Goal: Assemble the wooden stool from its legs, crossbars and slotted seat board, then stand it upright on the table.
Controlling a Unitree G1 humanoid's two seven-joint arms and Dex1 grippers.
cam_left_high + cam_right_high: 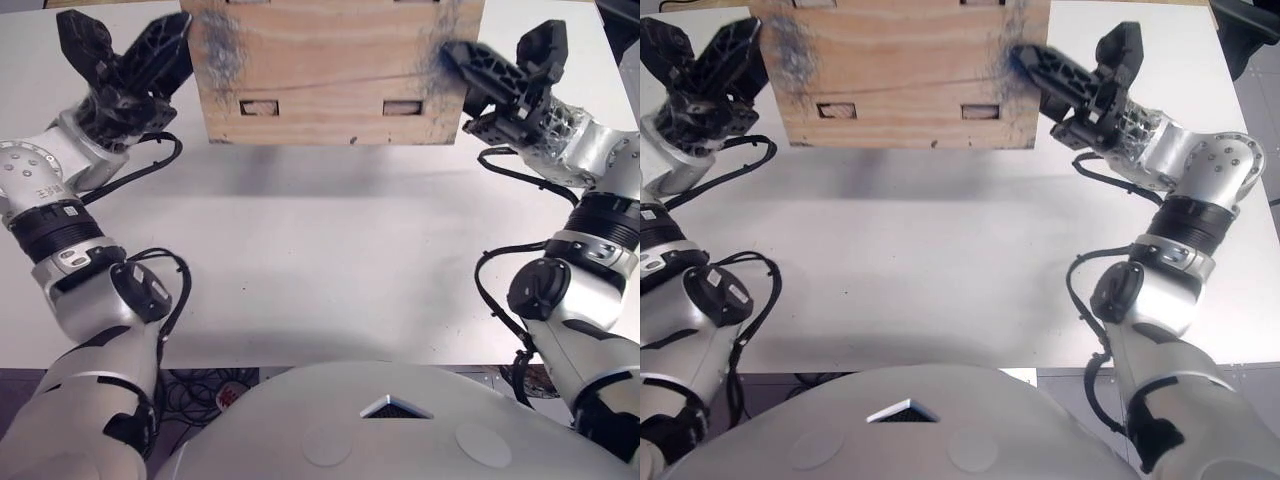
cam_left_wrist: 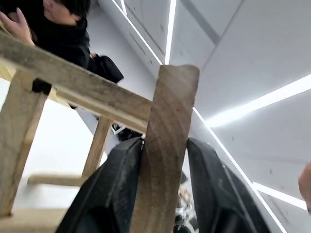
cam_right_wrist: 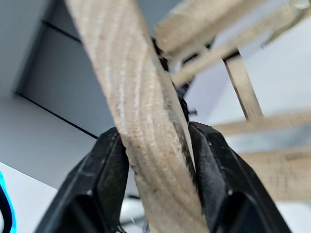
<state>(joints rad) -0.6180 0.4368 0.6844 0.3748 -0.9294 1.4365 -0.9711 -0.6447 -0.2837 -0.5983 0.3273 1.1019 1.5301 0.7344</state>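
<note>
1. The two eye views show the pale, flat wooden seat board (image 1: 330,70) face-on over the far middle of the white table (image 1: 330,260). It has two rectangular slots (image 1: 260,105) near its lower edge and a dark grey smudge (image 1: 215,45) by each side edge. A soft shadow lies on the table, apart from that lower edge.
2. From up there the black two-fingered left gripper (image 1: 125,32) sits at the board's left edge and the black two-fingered right gripper (image 1: 502,45) at its right edge. Each one grips the board's own side edge.
3. The left wrist view shows that grip. Both black fingers (image 2: 119,170) are clenched on the seat board's grainy left edge. A worn wooden leg (image 2: 82,90) runs out from the board, with further bars of the frame beside it.
4. The right wrist view shows the same on the other side. Its fingers (image 3: 104,165) squeeze the seat board's pale right edge, which stands tilted across the picture. More bars (image 3: 209,19) of the stool cross behind it.
5. The frame's upper border cuts off the board's top in both eye views, and the legs and crossbars are hidden behind it there. Whether the lower edge touches the table cannot be told. The bars behind the board's right edge are blurred, so their joints are hard to make out.
</note>
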